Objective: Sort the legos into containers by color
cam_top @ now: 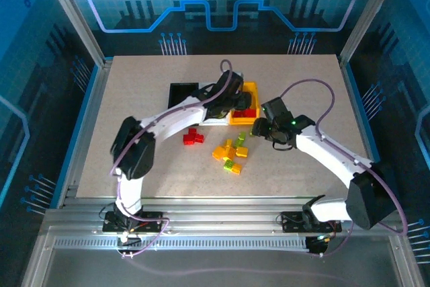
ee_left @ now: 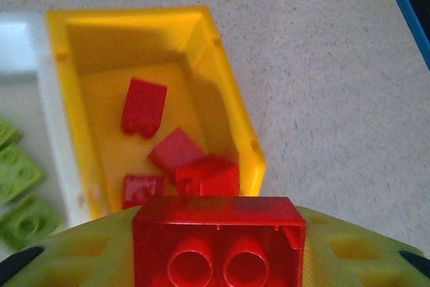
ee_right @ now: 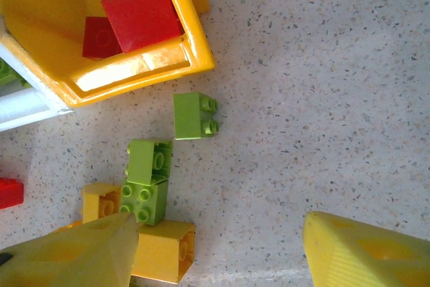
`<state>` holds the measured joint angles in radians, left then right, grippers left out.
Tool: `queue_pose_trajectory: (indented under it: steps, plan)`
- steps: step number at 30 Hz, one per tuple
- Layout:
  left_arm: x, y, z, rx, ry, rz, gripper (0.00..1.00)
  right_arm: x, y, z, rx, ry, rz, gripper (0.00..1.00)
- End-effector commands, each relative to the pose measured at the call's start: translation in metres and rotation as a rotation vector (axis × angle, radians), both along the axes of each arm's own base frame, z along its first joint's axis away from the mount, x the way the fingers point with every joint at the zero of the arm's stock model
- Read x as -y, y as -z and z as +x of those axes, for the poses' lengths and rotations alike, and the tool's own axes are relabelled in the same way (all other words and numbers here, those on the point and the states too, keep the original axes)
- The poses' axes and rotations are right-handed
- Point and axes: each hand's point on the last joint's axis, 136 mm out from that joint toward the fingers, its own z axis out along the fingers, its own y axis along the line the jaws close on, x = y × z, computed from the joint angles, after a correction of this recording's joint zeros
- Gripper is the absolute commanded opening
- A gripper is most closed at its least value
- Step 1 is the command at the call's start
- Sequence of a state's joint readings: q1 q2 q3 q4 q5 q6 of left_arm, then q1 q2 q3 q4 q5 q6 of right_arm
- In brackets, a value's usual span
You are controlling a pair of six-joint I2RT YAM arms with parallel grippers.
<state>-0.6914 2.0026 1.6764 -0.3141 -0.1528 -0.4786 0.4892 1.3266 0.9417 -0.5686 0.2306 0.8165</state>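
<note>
Red brick point(ee_left: 218, 240), pinched by the left hand point(ee_left: 218, 260), hangs at the rim of the yellow bin point(ee_left: 232, 122); dropped, it could bounce out. Right hand point(ee_right: 218, 233) is spread.

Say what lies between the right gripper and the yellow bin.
In the right wrist view, three lime green bricks and orange-yellow bricks lie loose on the table.

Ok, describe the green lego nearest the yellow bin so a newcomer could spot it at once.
Find the yellow bin holding red bricks, in the right wrist view. Just outside its rim, on bare table, lies one lime green brick. Unlike the green pair beyond, stuck against orange-yellow bricks, it lies alone, tipped on its side with studs pointing sideways.
</note>
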Motion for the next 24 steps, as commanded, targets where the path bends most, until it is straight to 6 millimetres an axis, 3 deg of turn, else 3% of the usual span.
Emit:
queue_pose_trajectory:
  steps: [1,6,9,12,16,20,24]
  plan:
    - [0.005,0.011,0.027,0.013,-0.012,0.051,0.42,0.009,-0.002,-0.006,0.001,0.034,0.005,0.67]
    - [0.012,0.028,0.054,0.013,-0.056,0.06,0.46,0.007,-0.004,-0.009,0.004,0.016,0.019,0.67]
    - [0.015,0.036,0.065,-0.013,-0.078,0.041,0.6,0.003,-0.002,-0.01,-0.005,-0.006,0.031,0.67]
    - [0.019,0.033,0.07,-0.021,-0.084,0.017,0.67,0.001,0.002,-0.012,-0.016,-0.015,0.04,0.68]
    - [0.02,0.01,0.069,0.004,-0.086,-0.024,0.82,-0.003,0.004,-0.012,-0.014,-0.025,0.06,0.68]
    - [0.019,-0.029,0.053,0.038,-0.064,-0.104,0.99,-0.013,0.004,-0.013,-0.022,-0.074,0.083,0.69]
    - [0.008,-0.066,0.021,0.081,-0.035,-0.181,0.99,-0.023,0.008,-0.015,-0.036,-0.112,0.072,0.7]
